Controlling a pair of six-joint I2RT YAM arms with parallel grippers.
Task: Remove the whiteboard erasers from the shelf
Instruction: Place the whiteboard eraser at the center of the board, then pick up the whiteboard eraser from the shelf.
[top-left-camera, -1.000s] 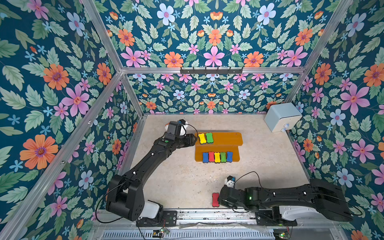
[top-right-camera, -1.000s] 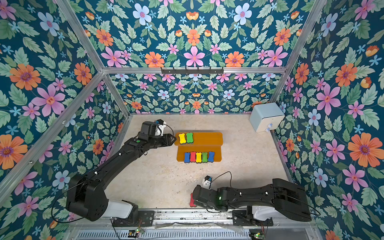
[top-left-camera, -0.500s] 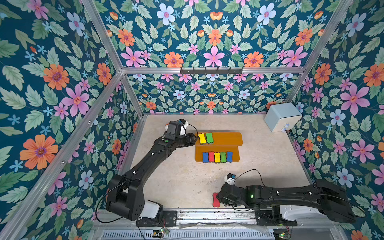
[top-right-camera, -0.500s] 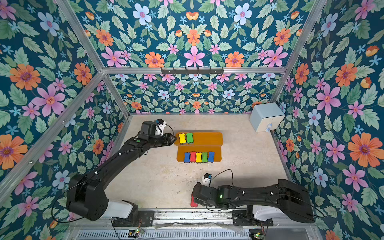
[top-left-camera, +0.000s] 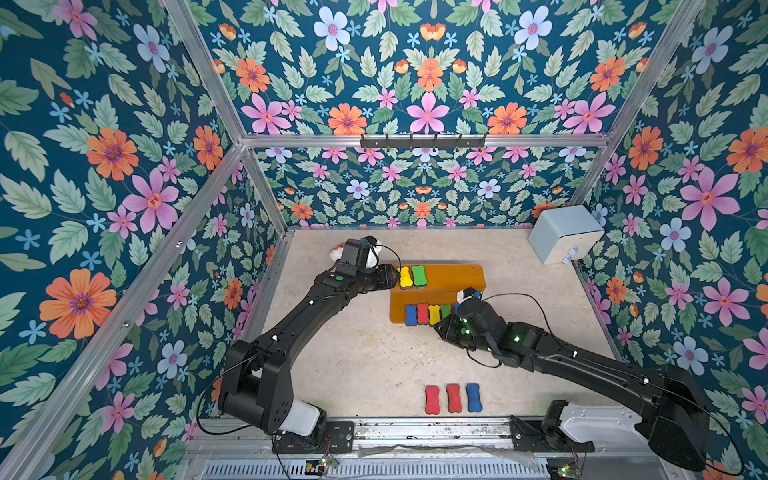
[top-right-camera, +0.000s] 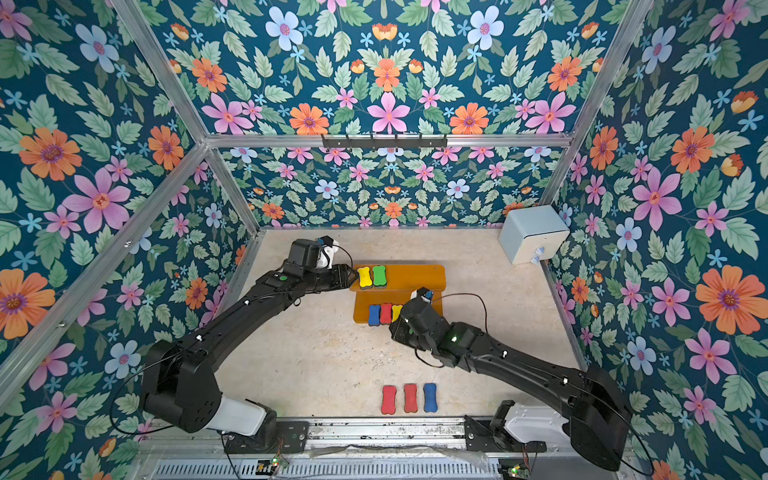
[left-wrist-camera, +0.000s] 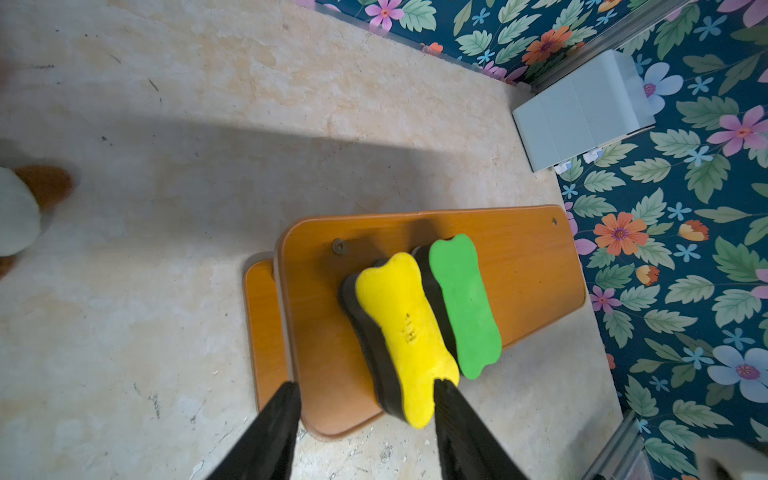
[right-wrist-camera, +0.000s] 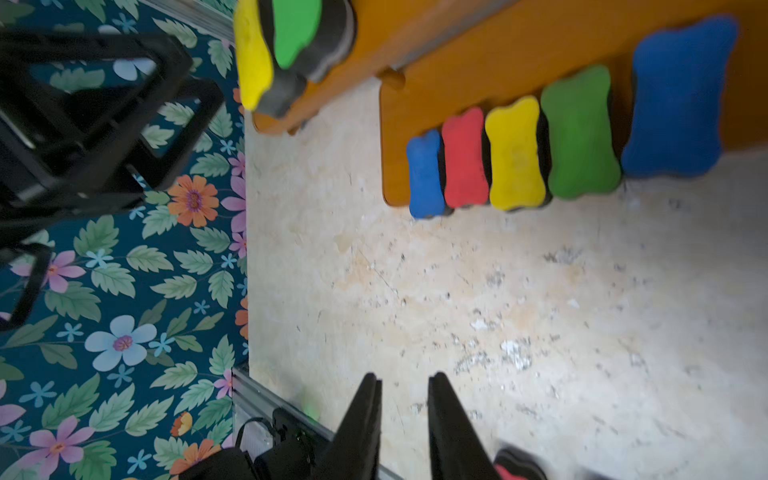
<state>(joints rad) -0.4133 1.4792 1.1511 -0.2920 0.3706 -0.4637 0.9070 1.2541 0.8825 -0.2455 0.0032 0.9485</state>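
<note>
The left hand (left-wrist-camera: 365, 384) is standing open at one end of the upper board of the shelf (left-wrist-camera: 528, 266), gripping nothing. One finger (left-wrist-camera: 451, 411) is close to the near corner of the yellow eraser (left-wrist-camera: 399, 328), while the other finger (left-wrist-camera: 282, 415) is sitting apart from it, by the board's edge. The yellow eraser is lying flat on that upper board, and a green eraser (left-wrist-camera: 461, 307) is lying just beside it, both showing dark bases.

The right hand (right-wrist-camera: 403, 380) is hovering over the bare worktop (right-wrist-camera: 540, 291), in front of the shelf. Its fingers are standing only narrowly parted, with nothing between them. Beyond it, five more erasers are lying side by side along the front of the lower board (right-wrist-camera: 399, 137): a blue one (right-wrist-camera: 424, 174), a red one (right-wrist-camera: 464, 160), a yellow one (right-wrist-camera: 516, 153), a green one (right-wrist-camera: 579, 133) and a second blue one (right-wrist-camera: 681, 99). In both top views the right arm (top-left-camera: 540, 345) is covering part of this row.

Three removed erasers are lying in a row on the worktop near its front edge, well apart from the shelf: a red (top-left-camera: 432, 400), another red (top-left-camera: 454, 397) and a blue (top-left-camera: 474, 397).

A pale blue box (top-left-camera: 565, 235) is sitting in the far right corner. A white and brown plush toy (left-wrist-camera: 16, 216) is lying beside the left arm, mostly hidden under the wrist in the top views.
</note>
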